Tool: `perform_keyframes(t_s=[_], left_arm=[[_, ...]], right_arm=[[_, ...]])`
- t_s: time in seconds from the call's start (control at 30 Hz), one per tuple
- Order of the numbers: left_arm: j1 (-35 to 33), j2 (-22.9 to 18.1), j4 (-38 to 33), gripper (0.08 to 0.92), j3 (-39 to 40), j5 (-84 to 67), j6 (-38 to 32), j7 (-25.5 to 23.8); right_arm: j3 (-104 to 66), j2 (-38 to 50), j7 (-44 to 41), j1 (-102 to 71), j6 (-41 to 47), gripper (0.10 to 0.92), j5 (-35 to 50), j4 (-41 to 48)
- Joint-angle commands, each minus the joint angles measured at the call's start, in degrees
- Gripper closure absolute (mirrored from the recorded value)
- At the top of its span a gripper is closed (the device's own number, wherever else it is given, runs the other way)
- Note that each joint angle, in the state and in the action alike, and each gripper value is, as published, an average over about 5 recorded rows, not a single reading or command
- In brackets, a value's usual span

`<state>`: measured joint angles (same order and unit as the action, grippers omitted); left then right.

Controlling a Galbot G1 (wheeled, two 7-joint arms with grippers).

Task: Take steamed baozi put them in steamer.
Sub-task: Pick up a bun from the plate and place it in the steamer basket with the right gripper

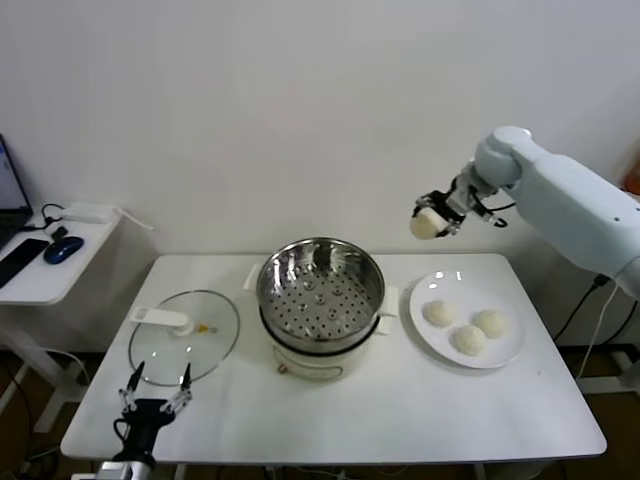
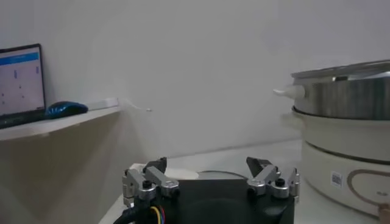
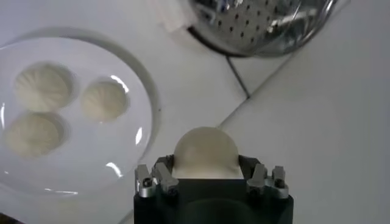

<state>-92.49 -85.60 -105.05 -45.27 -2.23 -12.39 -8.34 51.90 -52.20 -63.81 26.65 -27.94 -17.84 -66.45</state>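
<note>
White surface (image 1: 400,410) against a plain wall. Right end effector (image 1: 436,218) is clamped on one baozi (image 1: 425,225), up in the air between steamer (image 1: 320,290) and plate (image 1: 510,350), where three more buns (image 1: 466,327) sit. Left end effector (image 1: 155,392) hangs with fingers apart just beside the glass lid (image 1: 185,335).

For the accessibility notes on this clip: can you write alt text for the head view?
The right gripper holds one baozi in the air, above and between the empty steamer and a white plate with three more buns. The left gripper waits open by the glass lid.
</note>
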Motion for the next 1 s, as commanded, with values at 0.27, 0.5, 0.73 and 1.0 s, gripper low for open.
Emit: perform_keyframes(t_s=[0.27, 0.5, 0.73, 1.0], left_arm=[[-0.94, 0.19, -2.14, 0.177, -0.09, -0.7, 0.85, 0.1], [-1.72, 0.13, -2.94, 0.177, -0.56, -1.34, 0.81, 0.11], [-2.45, 0.19, -3.4, 0.177, -1.0, -1.59, 0.8, -0.15], [-2.53, 0.15, -3.19, 0.177, -1.07, -1.64, 0.59, -0.21]], right_arm=[[7.25, -11.41, 0.04, 2.5, -3.16, 0.321, -3.48, -9.45], [4.43, -19.43, 0.91, -3.39, -6.97, 0.321, -14.1, -1.77], [0.9, -24.69, 2.52, -7.97, -11.14, 0.321, -24.11, 3.91], [-1.7, -27.1, 3.8, -11.72, -13.09, 0.314, -30.64, 8.25]])
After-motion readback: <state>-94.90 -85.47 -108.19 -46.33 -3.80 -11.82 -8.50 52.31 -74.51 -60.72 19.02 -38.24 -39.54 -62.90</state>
